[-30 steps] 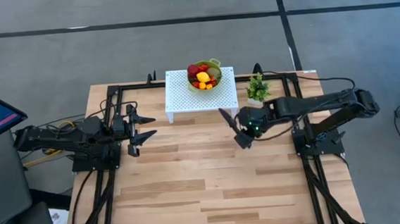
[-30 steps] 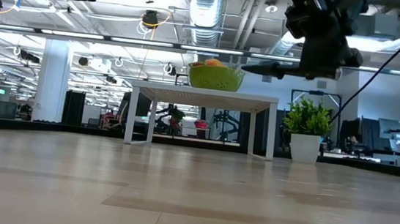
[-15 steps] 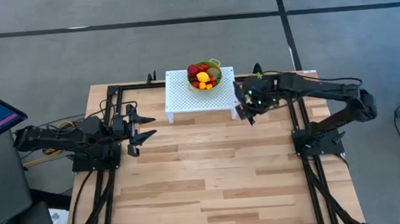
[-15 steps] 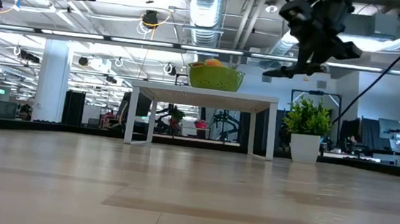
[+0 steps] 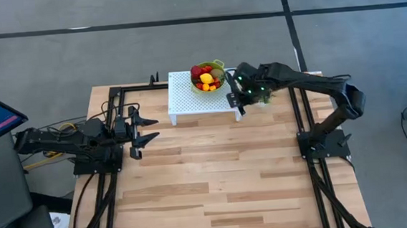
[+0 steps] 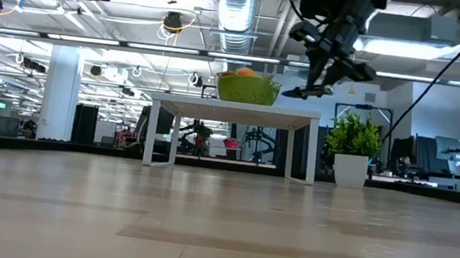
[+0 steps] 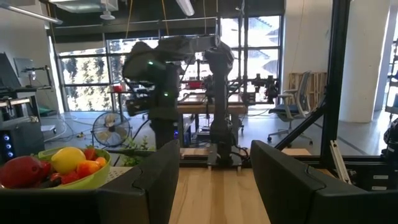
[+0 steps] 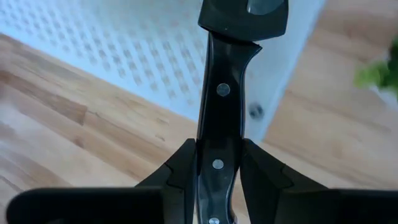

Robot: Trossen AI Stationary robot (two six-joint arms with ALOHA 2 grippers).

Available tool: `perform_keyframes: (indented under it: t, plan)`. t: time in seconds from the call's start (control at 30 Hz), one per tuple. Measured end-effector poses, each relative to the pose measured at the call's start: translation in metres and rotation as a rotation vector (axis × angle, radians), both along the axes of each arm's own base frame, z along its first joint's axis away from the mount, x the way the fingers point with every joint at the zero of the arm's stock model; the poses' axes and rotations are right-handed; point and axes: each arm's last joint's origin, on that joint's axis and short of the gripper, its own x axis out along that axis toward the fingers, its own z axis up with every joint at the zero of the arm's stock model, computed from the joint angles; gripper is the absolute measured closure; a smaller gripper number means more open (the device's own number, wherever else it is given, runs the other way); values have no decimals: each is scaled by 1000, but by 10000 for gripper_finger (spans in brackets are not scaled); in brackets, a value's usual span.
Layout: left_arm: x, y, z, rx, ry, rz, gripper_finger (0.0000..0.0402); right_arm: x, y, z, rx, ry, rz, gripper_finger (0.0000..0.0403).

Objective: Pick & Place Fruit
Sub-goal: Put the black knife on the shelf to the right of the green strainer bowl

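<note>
Small toy fruit (image 5: 207,78), red, orange and yellow, lies heaped in a green bowl (image 6: 248,88) that stands on a white perforated stand (image 5: 188,97) at the table's far edge. My right gripper (image 5: 243,93) hangs over the stand's right end, shut on a black knife (image 6: 305,91), which is in the air beside the bowl at about its height. At the table's left side my left gripper (image 5: 143,129) waits open and holds nothing; in its wrist view the fruit (image 7: 68,160) shows off to one side. My right gripper pinches the knife's riveted handle (image 8: 217,124) between its two fingers (image 8: 186,168). They come steeply from above and lie along the handle. The blade end (image 8: 242,15) points away beyond the fingertips. The knife is lifted clear of table and stand.
A small green potted plant (image 6: 353,149) stands on the table just right of the stand, under my right arm. The wide wooden tabletop (image 5: 216,185) lies between the two arms and toward the near edge.
My right gripper has carried the knife from the table's middle toward the far edge and the white stand, rising a little and rolling as it went. It now hangs by the bowl. The grip has stayed shut on the knife.
</note>
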Motion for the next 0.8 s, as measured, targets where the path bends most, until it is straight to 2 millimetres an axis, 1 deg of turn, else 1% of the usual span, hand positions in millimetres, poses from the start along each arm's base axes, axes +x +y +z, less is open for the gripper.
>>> perform_keyframes:
  t: [0.07, 0.23, 0.33, 0.47, 0.6, 0.8]
  plan:
    - [0, 0, 0, 0, 0, 0, 211, 7, -10, 2, -7, 3, 1, 319]
    - [0, 0, 0, 0, 0, 0, 211, 15, -35, -1, 24, 73, -40, 319]
    - [0, 0, 0, 0, 0, 0, 211, 23, -44, 0, 19, 67, -36, 319]
    - [0, 0, 0, 0, -1, 0, 211, 37, -50, -2, 25, 64, -8, 319]
    - [0, 0, 0, 0, -1, 0, 211, 46, -54, -7, 32, 86, 21, 319]
    - [0, 0, 0, -1, -3, 0, 211, 48, -53, -7, 29, 83, 30, 319]
